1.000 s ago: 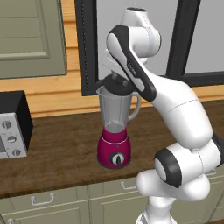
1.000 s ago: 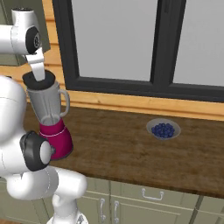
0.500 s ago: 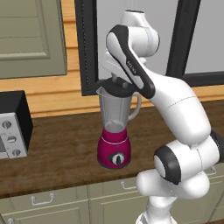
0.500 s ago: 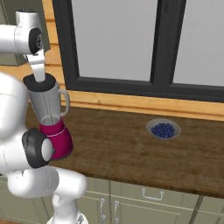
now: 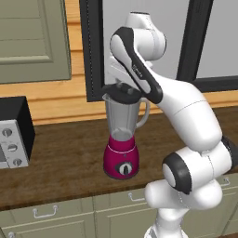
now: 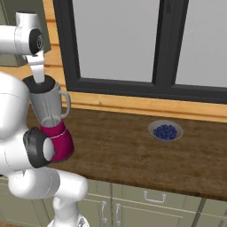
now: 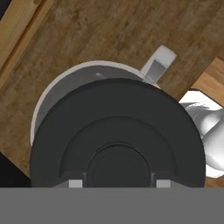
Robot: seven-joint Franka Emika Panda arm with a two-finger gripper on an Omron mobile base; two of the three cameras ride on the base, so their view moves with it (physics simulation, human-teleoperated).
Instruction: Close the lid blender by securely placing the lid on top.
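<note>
The blender [image 5: 122, 139] stands on the wooden counter [image 5: 65, 158] at centre frame in the left base view; over the last second the gripper [image 5: 122, 89] has eased slightly lower, bringing the lid [image 7: 117, 140] onto the jar's mouth; in the hand view the lid covers most of the rim, a sliver of which shows at upper left, so it seems slightly off-centre; the fingers [image 7: 75, 183] appear clamped on the lid's knob; release probably comes next.

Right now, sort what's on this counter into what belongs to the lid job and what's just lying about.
Job: magenta-based blender with clear grey jar; dark round lid at the jar's mouth; end effector.
Lying about: shallow grey bowl of blue berries; black-and-silver box appliance with knobs.
</note>
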